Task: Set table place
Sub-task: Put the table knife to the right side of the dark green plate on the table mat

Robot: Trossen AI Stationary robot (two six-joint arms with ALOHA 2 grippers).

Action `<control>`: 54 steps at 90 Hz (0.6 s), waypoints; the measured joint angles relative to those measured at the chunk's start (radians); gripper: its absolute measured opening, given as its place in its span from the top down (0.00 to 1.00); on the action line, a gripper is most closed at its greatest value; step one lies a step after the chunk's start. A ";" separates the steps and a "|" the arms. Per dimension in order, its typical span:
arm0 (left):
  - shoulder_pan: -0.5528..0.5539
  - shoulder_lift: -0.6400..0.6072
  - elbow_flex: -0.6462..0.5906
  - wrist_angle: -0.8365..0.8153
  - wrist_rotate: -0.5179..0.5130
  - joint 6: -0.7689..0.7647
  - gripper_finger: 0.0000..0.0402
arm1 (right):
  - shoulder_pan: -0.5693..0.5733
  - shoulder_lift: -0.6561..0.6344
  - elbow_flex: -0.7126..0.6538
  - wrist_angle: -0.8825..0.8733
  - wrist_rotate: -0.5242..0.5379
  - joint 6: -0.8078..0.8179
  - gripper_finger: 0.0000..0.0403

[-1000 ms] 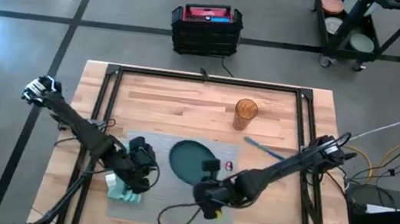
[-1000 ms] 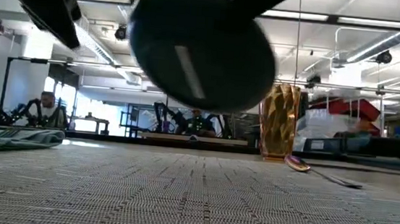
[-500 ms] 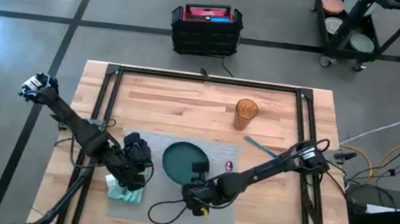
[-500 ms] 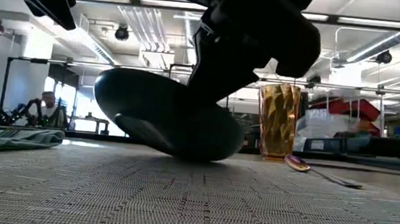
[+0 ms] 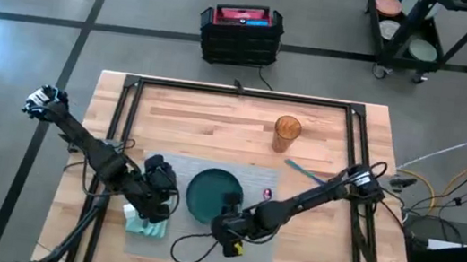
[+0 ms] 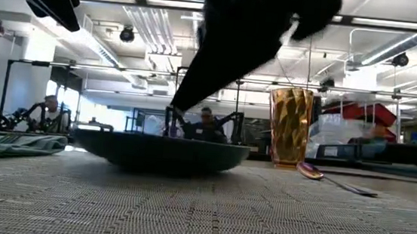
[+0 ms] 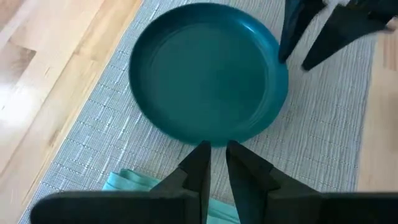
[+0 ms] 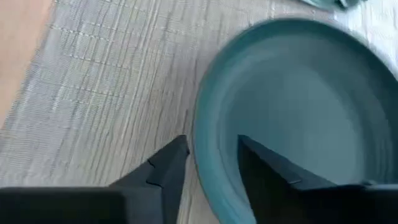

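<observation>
Plate point(image 5: 213, 193) flat, centred on placemat point(image 5: 172, 237); right gripper point(image 5: 227, 228) straddles near rim, fingers slightly parted, seemingly releasing. Left gripper point(image 5: 162, 196) empty, nearly closed, waiting over napkin point(image 5: 143, 222).

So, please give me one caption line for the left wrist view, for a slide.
Dark green plate lying flat on the grey placemat, left gripper nearly shut beside the teal napkin.

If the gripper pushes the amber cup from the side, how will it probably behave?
The cup stands upright, tall and narrow, so a high push would probably tip it. It looks translucent and empty, so likely light. On the smooth table, a low push may slide it.
</observation>
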 joint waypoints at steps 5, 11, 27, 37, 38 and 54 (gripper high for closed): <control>0.002 0.000 0.000 0.002 -0.003 0.000 0.91 | -0.004 -0.052 0.000 -0.080 -0.015 0.039 0.58; 0.002 0.000 0.000 0.004 -0.003 -0.004 0.91 | -0.006 -0.112 -0.003 -0.187 -0.019 0.082 0.55; 0.003 0.001 0.000 0.023 -0.005 -0.004 0.91 | -0.006 -0.308 -0.149 -0.378 0.036 0.238 0.53; 0.003 0.001 0.000 0.029 -0.030 -0.004 0.91 | -0.014 -0.467 -0.358 -0.398 0.112 0.392 0.54; 0.003 0.001 0.000 0.030 -0.032 -0.004 0.91 | -0.016 -0.482 -0.379 -0.400 0.118 0.412 0.55; 0.005 0.001 0.000 0.042 -0.054 0.003 0.91 | -0.051 -0.716 -0.702 -0.397 0.147 0.768 0.58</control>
